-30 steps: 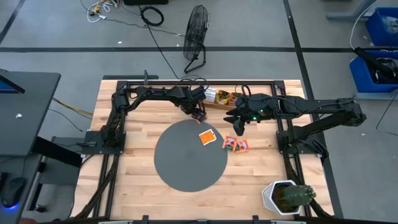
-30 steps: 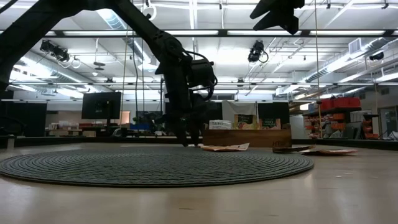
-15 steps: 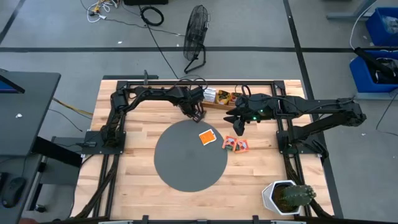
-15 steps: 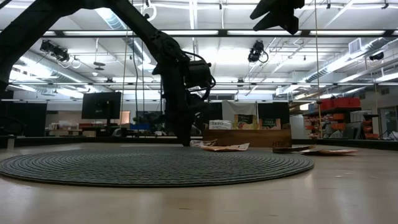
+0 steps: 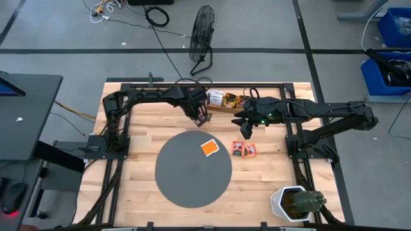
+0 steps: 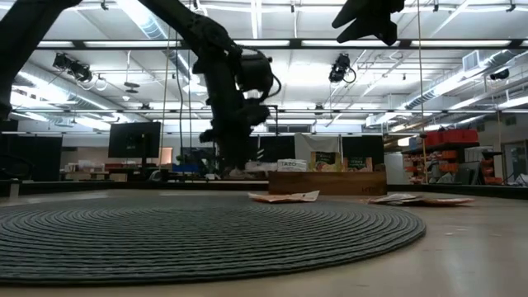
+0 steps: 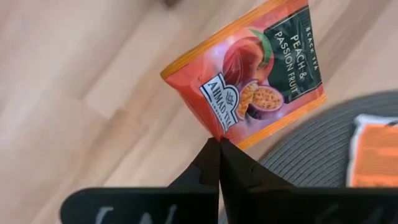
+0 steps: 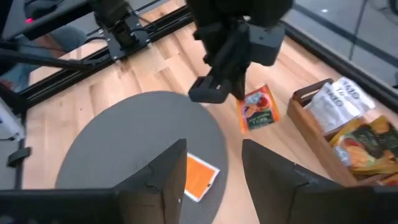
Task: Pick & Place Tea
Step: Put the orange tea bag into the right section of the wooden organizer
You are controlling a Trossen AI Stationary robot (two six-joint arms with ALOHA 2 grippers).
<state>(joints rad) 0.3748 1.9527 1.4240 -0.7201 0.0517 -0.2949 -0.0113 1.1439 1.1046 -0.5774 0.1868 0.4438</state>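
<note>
My left gripper (image 5: 201,118) is shut on a red-orange tea packet (image 7: 249,74) above the bare wood just past the far rim of the grey disc (image 5: 183,176). The same packet shows in the right wrist view (image 8: 257,109). An orange packet (image 5: 209,147) lies flat on the disc's far right part. Two more packets (image 5: 243,149) lie flat on the wood right of the disc. My right gripper (image 5: 245,130) is open and empty, hovering just beyond those two packets. My left gripper pinches one corner of the packet (image 7: 219,133) between its two fingertips. The fingers come from above, pointing down. The packet hangs below them, tilted and lifted clear of the wood (image 8: 249,102).
A wooden box (image 5: 225,101) with more tea packets stands at the far edge, between the two grippers. A white pot with a cactus (image 5: 297,203) stands at the near right corner. Black frame rails run along the table's far, left and right sides.
My left gripper has risen from the table with the packet and gone slightly toward the left edge. The grey disc has slid toward the near edge and a little left, carrying the orange packet with it. The two packets on the wood have stayed put.
</note>
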